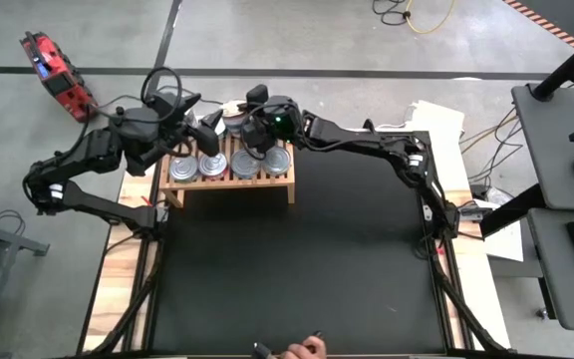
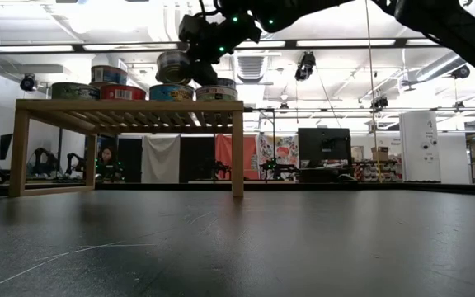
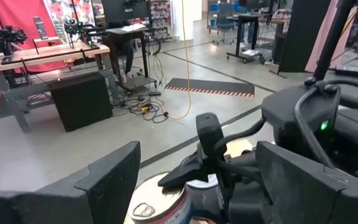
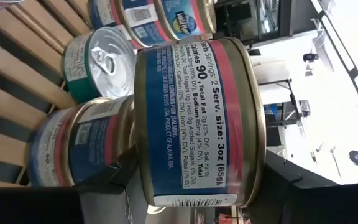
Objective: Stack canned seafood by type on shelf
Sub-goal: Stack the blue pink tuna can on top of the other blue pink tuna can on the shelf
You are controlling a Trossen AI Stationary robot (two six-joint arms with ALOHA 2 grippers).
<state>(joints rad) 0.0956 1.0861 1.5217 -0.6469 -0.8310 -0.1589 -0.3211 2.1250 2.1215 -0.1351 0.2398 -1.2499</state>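
Right gripper [image 4: 191,186] clamped on a blue-and-red can [image 4: 194,118], raised above tins [image 1: 229,164] on the wooden shelf [image 1: 229,183], left gripper [image 3: 194,186] spread wide, empty, behind the shelf's left end

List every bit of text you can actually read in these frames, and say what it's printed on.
On the can in the right hand, right wrist view:
"Servings: 2 Serv. size: 3oz (85g)"
"Calories 90, Total Fat 2g (3% DV)"
"Sodium"
"PRODUCT OF ALASKA, USA"
The rest of its fine print is too small to read.
Labels on the cans on the shelf: too blurred.
High, low and left wrist views: nothing readable.
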